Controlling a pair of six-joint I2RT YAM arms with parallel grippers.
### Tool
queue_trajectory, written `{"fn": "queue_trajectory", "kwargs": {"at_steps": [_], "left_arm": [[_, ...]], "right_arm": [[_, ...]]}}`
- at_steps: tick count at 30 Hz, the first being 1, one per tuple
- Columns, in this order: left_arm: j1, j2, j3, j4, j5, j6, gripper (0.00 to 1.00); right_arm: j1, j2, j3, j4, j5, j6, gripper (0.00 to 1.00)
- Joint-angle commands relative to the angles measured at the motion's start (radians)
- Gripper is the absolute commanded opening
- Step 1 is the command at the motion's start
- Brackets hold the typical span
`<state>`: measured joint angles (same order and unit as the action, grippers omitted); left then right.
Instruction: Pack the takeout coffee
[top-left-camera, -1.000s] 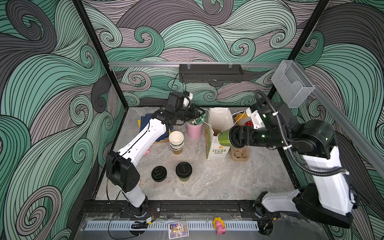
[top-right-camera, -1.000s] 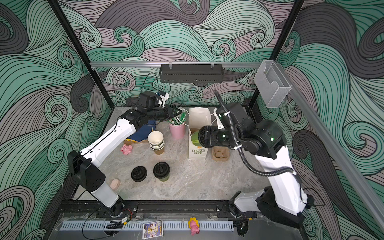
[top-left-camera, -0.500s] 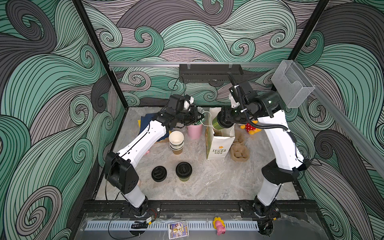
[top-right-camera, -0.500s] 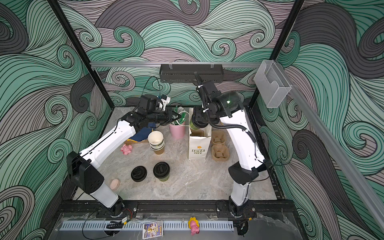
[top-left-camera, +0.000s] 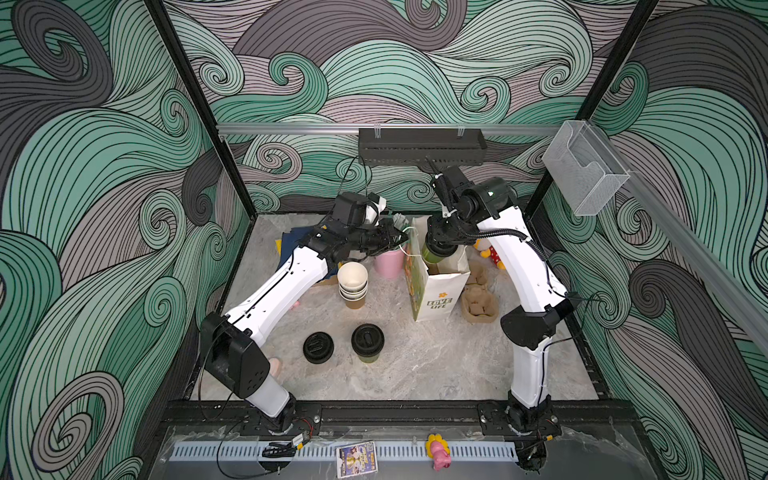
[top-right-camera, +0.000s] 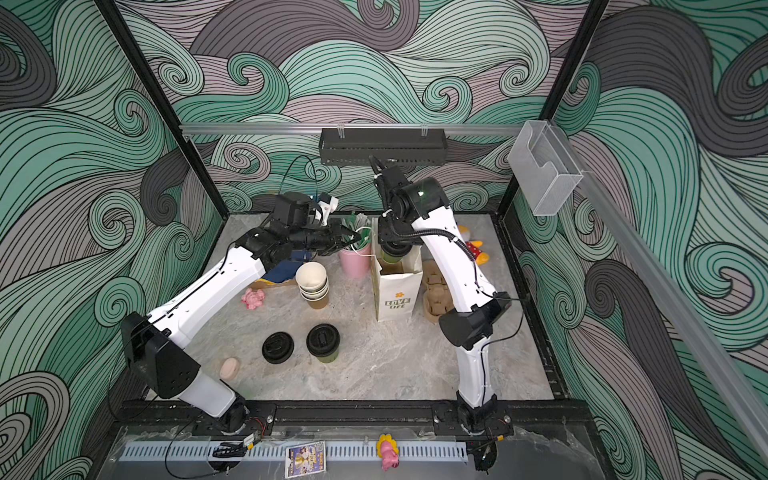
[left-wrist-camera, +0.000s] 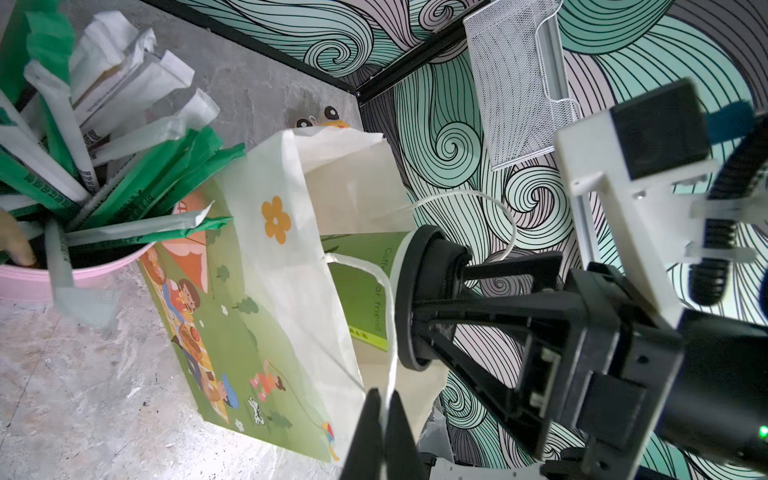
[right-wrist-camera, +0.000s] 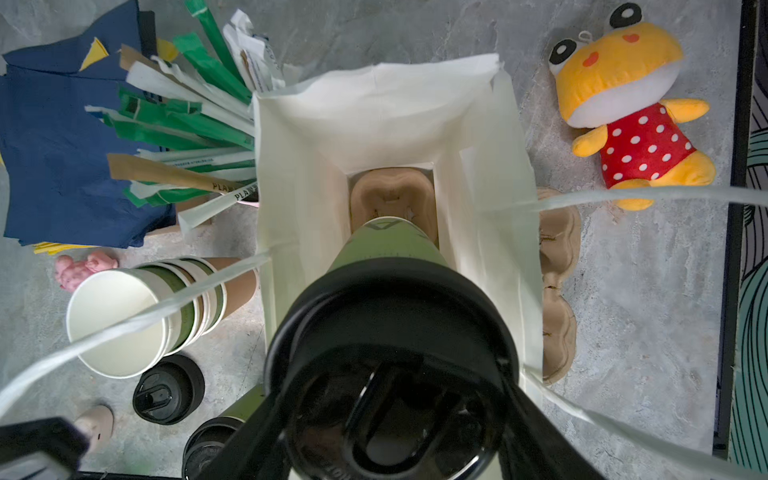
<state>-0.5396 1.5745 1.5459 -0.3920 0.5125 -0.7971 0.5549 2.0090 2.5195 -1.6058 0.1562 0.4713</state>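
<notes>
My right gripper (top-left-camera: 439, 246) (right-wrist-camera: 390, 415) is shut on one takeout coffee (top-left-camera: 433, 254) (top-right-camera: 390, 254) (right-wrist-camera: 390, 253), an olive-green cup with a black lid (right-wrist-camera: 390, 365). It hangs upright in the mouth of the open white paper bag (top-left-camera: 436, 291) (top-right-camera: 395, 291) (right-wrist-camera: 374, 91), above a brown cup carrier (right-wrist-camera: 390, 195) on the bag's floor. My left gripper (top-left-camera: 401, 239) (left-wrist-camera: 384, 401) is shut on the bag's white string handle (left-wrist-camera: 388, 332) and holds it slack to the side. A second lidded coffee (top-left-camera: 367, 340) (top-right-camera: 323, 341) stands on the table nearer the front.
A loose black lid (top-left-camera: 318, 347) lies beside the second coffee. A stack of empty cups (top-left-camera: 352, 282) and a pink cup of straws (top-left-camera: 390, 264) stand left of the bag. Cardboard carriers (top-left-camera: 480, 301) and a yellow plush toy (right-wrist-camera: 623, 104) lie to its right.
My right arm has swung the cup from in front of the bag to over its mouth and lowered it in. My left gripper has closed on the handle.
</notes>
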Motion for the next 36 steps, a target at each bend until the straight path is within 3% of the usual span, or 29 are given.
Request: {"fn": "queue_trajectory", "kwargs": {"at_steps": [1,3,5,16,36], "left_arm": [[-0.008,-0.03,-0.007,-0.011,-0.005,-0.009,0.21],[-0.008,-0.033,-0.006,-0.008,-0.018,-0.01,0.28],[-0.008,-0.034,-0.006,-0.008,-0.028,-0.007,0.3],[-0.002,-0.037,-0.007,-0.04,-0.074,0.01,0.08],[0.004,-0.022,0.005,-0.049,-0.071,0.027,0.02]], "right_arm": [[-0.006,0.012,-0.016,-0.193,-0.021,-0.003,0.61],[-0.006,0.028,-0.023,-0.193,-0.043,-0.003,0.61],[-0.007,0.034,-0.039,-0.193,-0.059,-0.001,0.62],[-0.023,0.032,-0.151,-0.194,-0.082,0.001,0.62],[-0.032,0.068,-0.251,-0.145,-0.098,-0.016,0.62]]}}
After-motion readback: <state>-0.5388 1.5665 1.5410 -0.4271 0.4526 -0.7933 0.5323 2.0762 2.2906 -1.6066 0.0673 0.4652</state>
